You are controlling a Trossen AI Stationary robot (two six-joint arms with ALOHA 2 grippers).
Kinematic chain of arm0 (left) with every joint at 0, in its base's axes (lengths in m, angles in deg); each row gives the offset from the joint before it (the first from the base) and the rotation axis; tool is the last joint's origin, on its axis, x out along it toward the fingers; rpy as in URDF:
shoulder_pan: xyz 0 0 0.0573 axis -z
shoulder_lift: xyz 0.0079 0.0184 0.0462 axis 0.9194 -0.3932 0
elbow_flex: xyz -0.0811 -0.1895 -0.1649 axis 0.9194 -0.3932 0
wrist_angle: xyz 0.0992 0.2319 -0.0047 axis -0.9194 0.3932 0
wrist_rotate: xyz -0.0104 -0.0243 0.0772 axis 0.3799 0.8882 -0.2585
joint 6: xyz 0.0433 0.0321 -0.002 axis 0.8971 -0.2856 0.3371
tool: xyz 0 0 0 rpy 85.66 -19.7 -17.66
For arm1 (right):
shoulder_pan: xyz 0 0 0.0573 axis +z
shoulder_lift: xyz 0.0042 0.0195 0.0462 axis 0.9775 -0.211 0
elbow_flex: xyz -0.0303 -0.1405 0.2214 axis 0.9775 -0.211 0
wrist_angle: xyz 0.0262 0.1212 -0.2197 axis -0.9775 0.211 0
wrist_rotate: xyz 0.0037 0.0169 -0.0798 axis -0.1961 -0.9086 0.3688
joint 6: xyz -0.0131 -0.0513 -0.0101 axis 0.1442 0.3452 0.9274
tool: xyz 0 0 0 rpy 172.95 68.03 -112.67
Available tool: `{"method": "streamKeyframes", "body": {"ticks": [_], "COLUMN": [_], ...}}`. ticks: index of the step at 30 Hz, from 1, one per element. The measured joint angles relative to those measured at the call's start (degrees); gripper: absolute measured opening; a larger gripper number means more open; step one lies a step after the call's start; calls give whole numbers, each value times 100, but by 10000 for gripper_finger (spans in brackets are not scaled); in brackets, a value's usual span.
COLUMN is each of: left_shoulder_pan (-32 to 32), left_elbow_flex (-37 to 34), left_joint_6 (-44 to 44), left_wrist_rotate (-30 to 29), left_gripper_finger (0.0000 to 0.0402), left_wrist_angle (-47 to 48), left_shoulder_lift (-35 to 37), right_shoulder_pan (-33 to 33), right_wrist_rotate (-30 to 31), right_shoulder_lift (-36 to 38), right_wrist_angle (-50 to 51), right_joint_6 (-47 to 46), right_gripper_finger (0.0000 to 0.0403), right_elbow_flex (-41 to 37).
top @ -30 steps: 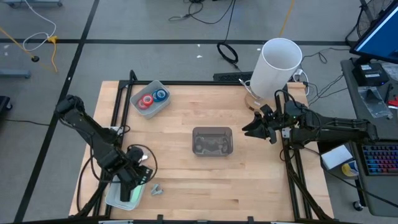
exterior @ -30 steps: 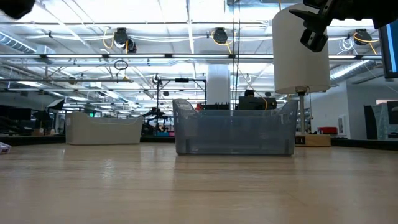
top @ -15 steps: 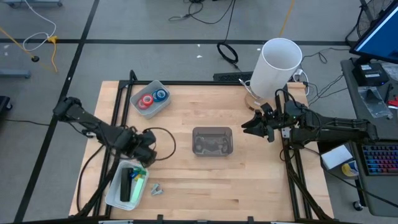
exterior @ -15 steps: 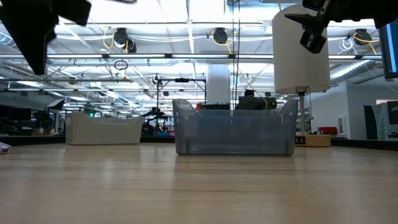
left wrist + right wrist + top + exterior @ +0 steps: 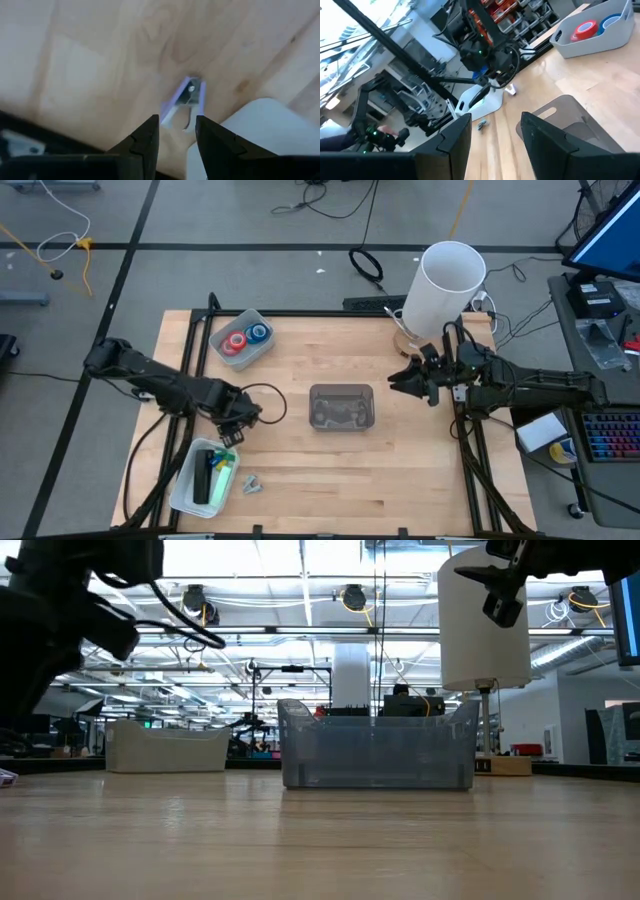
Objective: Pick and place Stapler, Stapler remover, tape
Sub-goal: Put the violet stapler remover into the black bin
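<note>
The purple and silver stapler remover (image 5: 250, 483) (image 5: 187, 96) lies on the table beside a white tray (image 5: 190, 490) near the near-left corner. That tray holds a black and green stapler (image 5: 212, 476). Red and blue tape rolls (image 5: 245, 338) (image 5: 585, 27) sit in a light tray (image 5: 262, 352) at the far left. My left gripper (image 5: 235, 430) (image 5: 177, 135) hovers open above the table, just far of the white tray. My right gripper (image 5: 396, 385) (image 5: 495, 135) hangs open in the air, right of the grey bin (image 5: 341, 406).
A tall white cylinder (image 5: 446, 285) stands at the far right, behind my right arm. The transparent grey bin (image 5: 378, 745) sits at the table's middle. Bare wood lies between the bin and the near edge. Cables and a black frame run along the table's left edge.
My left gripper has moved from over the white tray and swung toward the far and right side, ending above the bare table between that tray and the grey bin. The stapler in the tray, covered by the gripper before, now shows.
</note>
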Motion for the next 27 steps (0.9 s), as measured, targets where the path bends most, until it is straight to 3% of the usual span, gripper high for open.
{"method": "streamKeyframes", "body": {"ticks": [5,12,27], "left_shoulder_pan": [-375,-760,-843], "left_elbow_flex": [-215,-518,-965], "left_joint_6": [462,866,1082], "left_wrist_rotate": [498,706,955], "left_gripper_finger": [127,127,127], "left_wrist_angle": [-348,-368,-509], "left_shoulder_lift": [0,0,0], "right_shoulder_pan": [-2,-2,-1], "right_wrist_rotate": [14,1,136], "right_shoulder_lift": [0,0,0], "right_wrist_angle": [0,0,0], "right_joint_6": [-4,-8,-10], "right_gripper_finger": [167,167,167], "right_elbow_flex": [-1,-2,-2]}}
